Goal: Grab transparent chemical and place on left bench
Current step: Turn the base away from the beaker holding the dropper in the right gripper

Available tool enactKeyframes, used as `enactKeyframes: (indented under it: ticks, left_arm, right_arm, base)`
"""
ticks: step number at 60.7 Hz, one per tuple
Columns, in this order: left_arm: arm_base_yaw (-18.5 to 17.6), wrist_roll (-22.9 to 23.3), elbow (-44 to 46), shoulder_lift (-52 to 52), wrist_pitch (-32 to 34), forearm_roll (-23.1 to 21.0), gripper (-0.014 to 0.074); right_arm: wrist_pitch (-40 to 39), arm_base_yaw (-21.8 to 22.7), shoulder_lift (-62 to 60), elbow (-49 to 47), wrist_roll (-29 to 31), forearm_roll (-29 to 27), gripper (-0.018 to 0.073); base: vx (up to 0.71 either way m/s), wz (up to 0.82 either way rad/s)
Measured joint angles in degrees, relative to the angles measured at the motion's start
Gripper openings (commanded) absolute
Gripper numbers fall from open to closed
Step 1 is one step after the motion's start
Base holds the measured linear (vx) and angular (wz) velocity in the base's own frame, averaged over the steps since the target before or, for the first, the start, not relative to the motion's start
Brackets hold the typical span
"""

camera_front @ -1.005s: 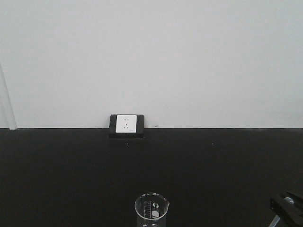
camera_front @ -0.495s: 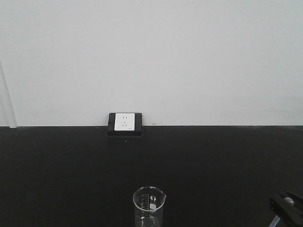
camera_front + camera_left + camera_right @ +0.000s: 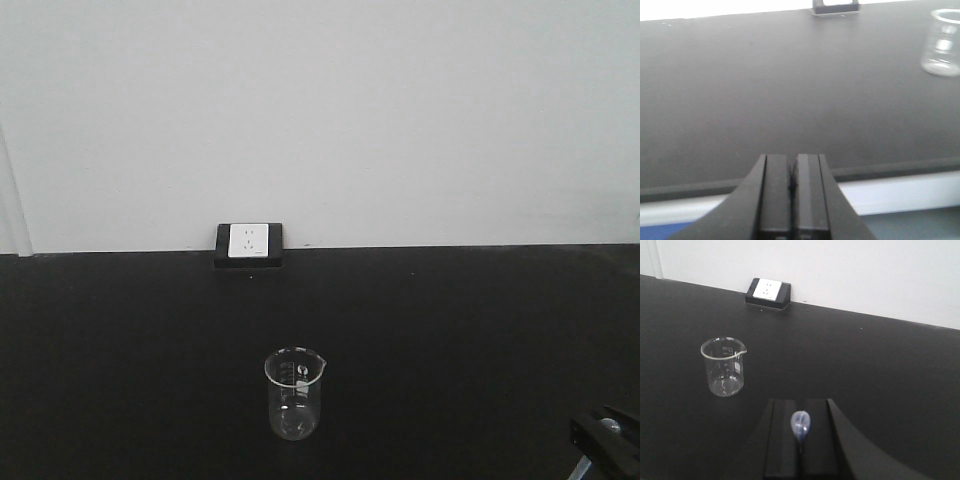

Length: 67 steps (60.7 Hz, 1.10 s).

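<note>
**A:** Where's the pipette (image 3: 800, 425)?

**B:** It's pinched in the right jaws, which are pressed shut on it. The bulb shows, poking out of the seam between them. The stem comes out below the jaws, so its long axis runs across them.

**A:** Which way does it go?

**B:** Left. In the right wrist view the beaker (image 3: 723, 366) stands ahead and to the left, well apart from the jaws. The socket (image 3: 767, 291) sits behind it at the wall. The left part of the table (image 3: 880, 370) lies past the beaker, so I judge the carry must skirt it.

**A:** And the left jaws?

**B:** They're pressed together on nothing, near the table's front edge. That arm is nearer the left side, but it's empty.

**A:** What's hidden?

**B:** The tip. The front view cuts the right arm down to a corner and shows the pipette's bulb and part of its stem.
</note>
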<state>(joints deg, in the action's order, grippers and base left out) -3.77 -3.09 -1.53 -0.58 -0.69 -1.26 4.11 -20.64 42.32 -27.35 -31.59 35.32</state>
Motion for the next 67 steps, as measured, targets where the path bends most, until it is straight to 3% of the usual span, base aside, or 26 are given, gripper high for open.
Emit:
enactKeyframes:
  ticks: [32,67]
  left_arm:
    - [0.0,0.0,0.0,0.0,0.0,0.0,-0.0003]
    - [0.0,0.0,0.0,0.0,0.0,0.0,-0.0003]
  right_arm:
    - [0.1,0.0,0.0,0.0,0.0,0.0,-0.0003]
    - [0.1,0.0,0.0,0.0,0.0,0.0,-0.0003]
  base:
    - [-0.30,-0.07]
    - [-0.35,0.21]
